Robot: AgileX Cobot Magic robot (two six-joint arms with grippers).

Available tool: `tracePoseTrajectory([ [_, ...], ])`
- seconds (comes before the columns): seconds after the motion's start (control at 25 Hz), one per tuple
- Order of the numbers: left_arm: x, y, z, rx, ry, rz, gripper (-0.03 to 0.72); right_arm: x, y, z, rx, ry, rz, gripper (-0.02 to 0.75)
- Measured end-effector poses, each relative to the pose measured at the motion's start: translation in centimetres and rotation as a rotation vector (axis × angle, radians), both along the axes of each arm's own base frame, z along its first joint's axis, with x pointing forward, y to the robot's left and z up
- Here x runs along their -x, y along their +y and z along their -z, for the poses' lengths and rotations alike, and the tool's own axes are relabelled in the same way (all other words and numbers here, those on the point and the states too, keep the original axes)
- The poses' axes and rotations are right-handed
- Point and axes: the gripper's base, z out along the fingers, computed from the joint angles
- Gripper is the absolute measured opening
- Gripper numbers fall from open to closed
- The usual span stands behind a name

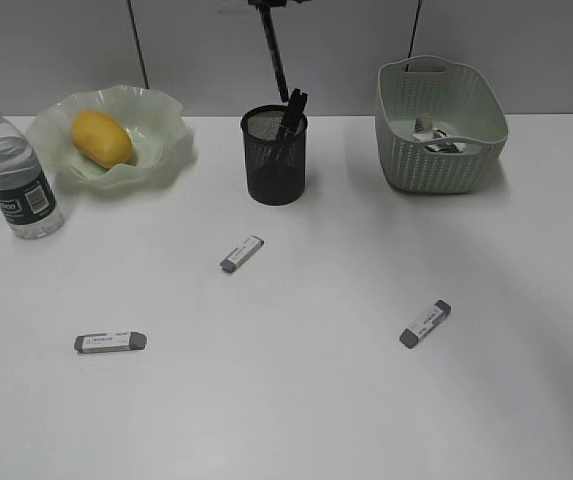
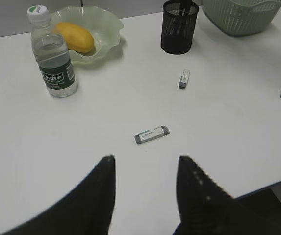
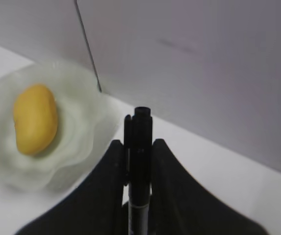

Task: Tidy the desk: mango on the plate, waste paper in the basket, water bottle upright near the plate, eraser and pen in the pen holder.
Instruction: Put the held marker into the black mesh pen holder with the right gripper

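Pen upright between right fingers, mango beyond at left

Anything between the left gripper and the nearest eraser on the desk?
No. In the left wrist view, only bare desk lies between the open left gripper and the eraser just ahead of it.

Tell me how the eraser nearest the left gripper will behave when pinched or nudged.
The eraser lies flat and looks blocky, so it will probably slide rather than roll. Its low profile leaves little to pinch against the desk. It looks small, likely light.
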Motion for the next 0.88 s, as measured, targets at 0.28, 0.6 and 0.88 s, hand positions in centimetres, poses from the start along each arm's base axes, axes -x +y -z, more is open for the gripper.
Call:
tracePoseTrajectory([
  [0.28, 0.0, 0.0, 0.0, 0.0, 0.0, 0.0, 0.319, -1.6, 0.9, 2.5, -0.021, -0.119, -0.008, 0.142],
  [0.6, 0.0, 0.0, 0.0, 0.0, 0.0, 0.0, 0.319, -2.6, 1.5, 8.5, 0.034, -0.028, -0.011, 0.142],
  [0.88, 0.0, 0.0, 0.0, 0.0, 0.0, 0.0, 0.319, -2.6, 1.5, 9.5, 0.054, 0.003, -0.011, 0.197],
])
